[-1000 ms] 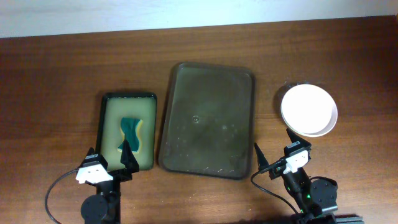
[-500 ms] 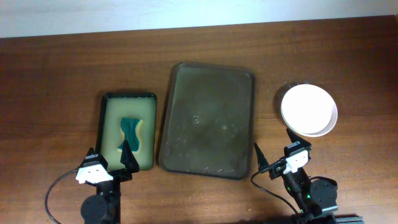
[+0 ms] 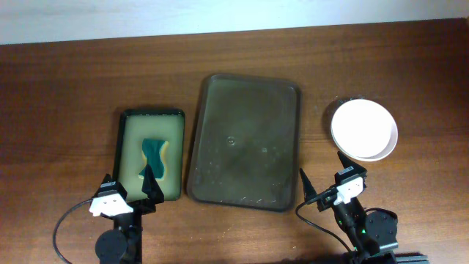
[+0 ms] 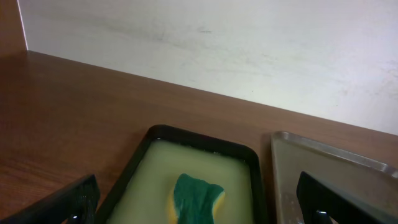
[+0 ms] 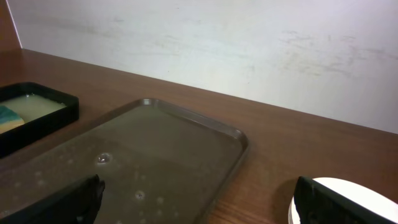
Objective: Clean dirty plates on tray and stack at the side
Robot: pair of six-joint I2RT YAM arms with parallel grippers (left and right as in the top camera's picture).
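Plates (image 3: 364, 129) lie stacked by the tabletop's right edge and tray (image 3: 245, 139) is bare, so left gripper (image 3: 128, 174) and right gripper (image 3: 320, 165), both spread and empty, are best parked at the near edge.

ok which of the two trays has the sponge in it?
The smaller black-rimmed tray, on the left arm's side: the teal sponge lies in its yellowish liquid. The larger brown tray beside it has none.
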